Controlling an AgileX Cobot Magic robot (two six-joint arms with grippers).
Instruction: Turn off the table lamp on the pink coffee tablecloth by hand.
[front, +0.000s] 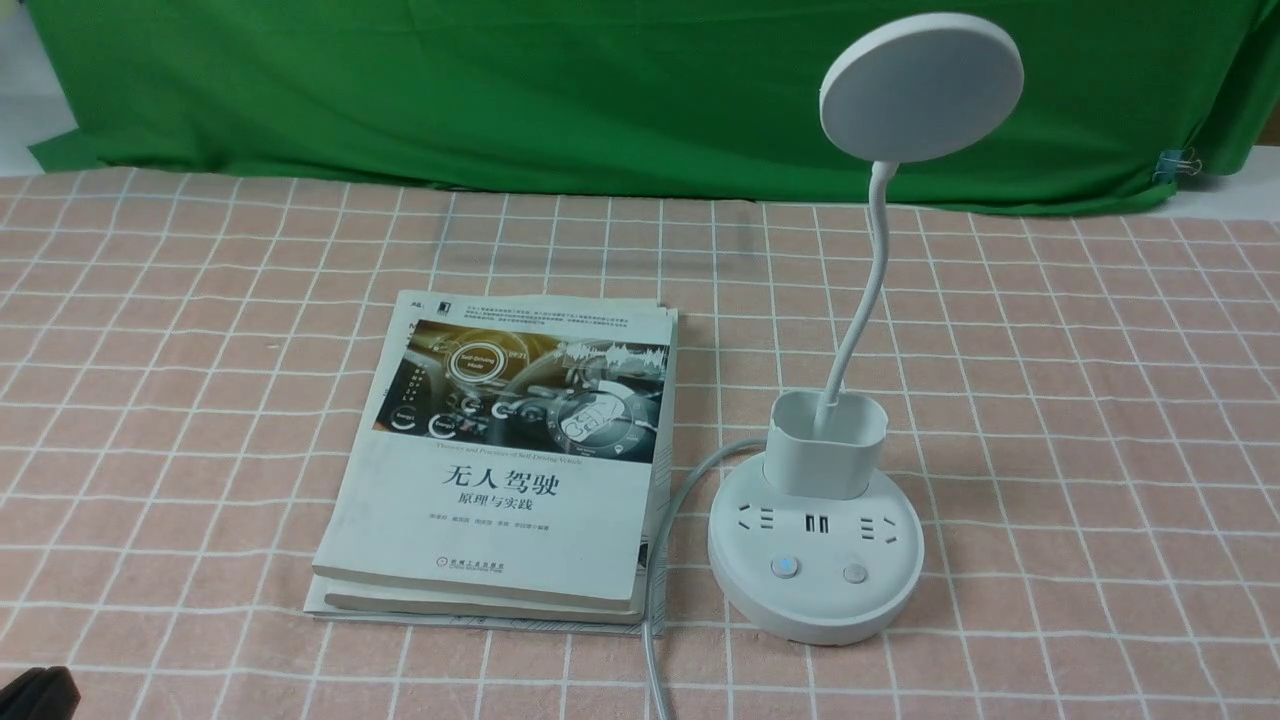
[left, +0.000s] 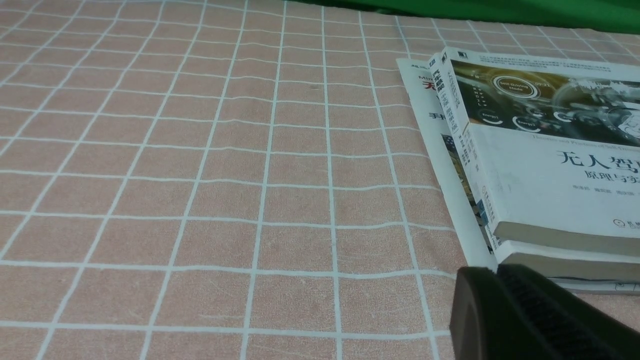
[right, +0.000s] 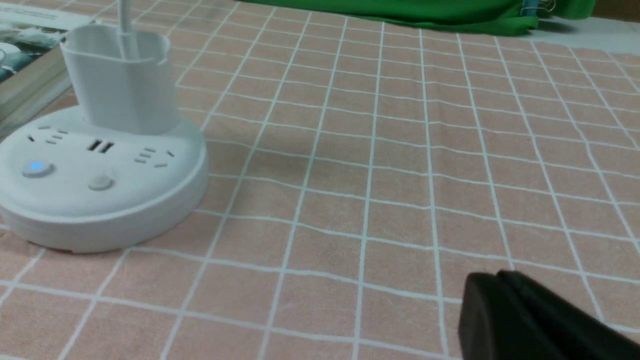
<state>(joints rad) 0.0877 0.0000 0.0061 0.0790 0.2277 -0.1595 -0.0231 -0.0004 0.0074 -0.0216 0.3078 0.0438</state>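
The white table lamp (front: 815, 560) stands right of centre on the pink coffee tablecloth (front: 1080, 420). Its disc head (front: 921, 87) rises on a thin bent neck above the cup holder (front: 826, 443). The left button (front: 785, 568) glows blue; the right button (front: 855, 573) is unlit. The base also shows in the right wrist view (right: 100, 175). My right gripper (right: 497, 280) is shut and empty, low over the cloth, well to the side of the base. My left gripper (left: 495, 272) is shut and empty, well to the left of the book stack. Only a black corner of the left arm (front: 35, 693) shows in the front view.
A stack of books (front: 510, 460) lies left of the lamp, also in the left wrist view (left: 540, 165). The lamp's grey cable (front: 655, 560) runs between books and base toward the front edge. A green backdrop cloth (front: 500, 90) hangs behind.
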